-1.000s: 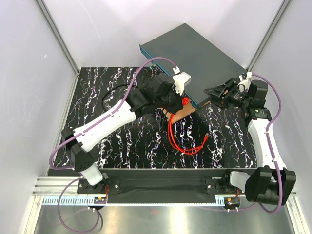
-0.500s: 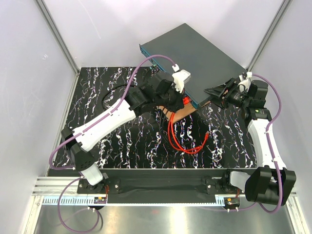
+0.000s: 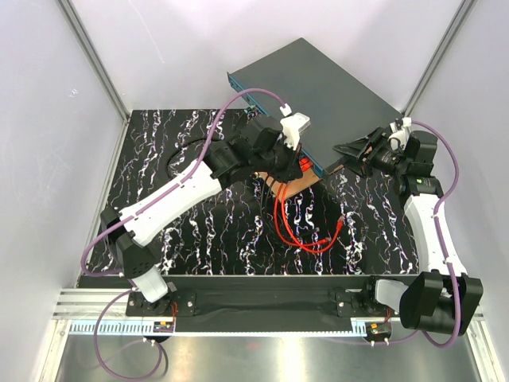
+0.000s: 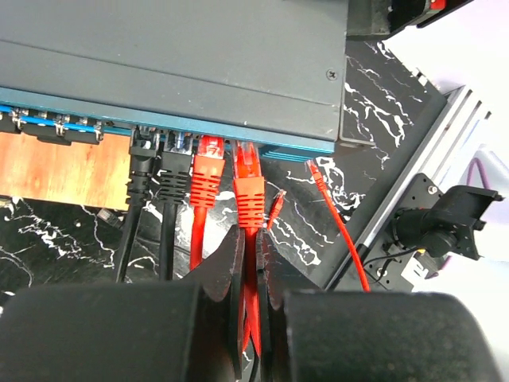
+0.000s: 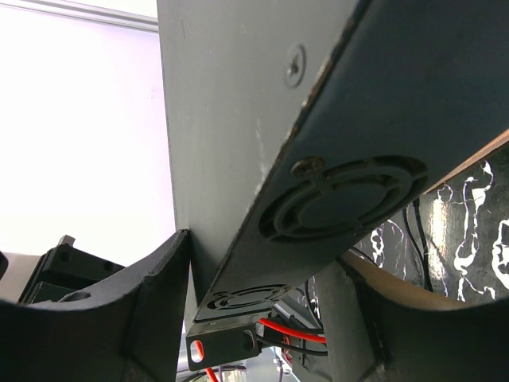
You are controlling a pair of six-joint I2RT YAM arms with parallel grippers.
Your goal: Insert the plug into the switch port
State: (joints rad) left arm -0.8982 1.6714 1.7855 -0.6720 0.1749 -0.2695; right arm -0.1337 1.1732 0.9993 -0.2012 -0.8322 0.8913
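Toward the near edge of the table [image 3: 191, 239], the slack of the red cable [image 3: 280, 227] lay in loose loops, and those loops had changed shape slightly since a second earlier. Beyond them the left gripper [image 4: 249, 239] was clenched on the red cable just behind the plug [image 4: 248, 181]. Over that second the left arm had crept a little further toward the switch [image 3: 318, 87]. The plug's tip stood in the mouth of the switch port [image 4: 246, 146] on the teal front face, less deep than the second red plug [image 4: 208, 171] seated just to its left. Two black plugs [image 4: 159, 171] sat left of that one, over the wooden board [image 4: 64, 167]. Two loose red connectors [image 4: 276, 208] lay just to the right of the held plug. Toward the table's far-right corner, the right gripper [image 5: 258, 263] had not moved. Its jaws stood wide, grasping the switch's vented end from above and below.
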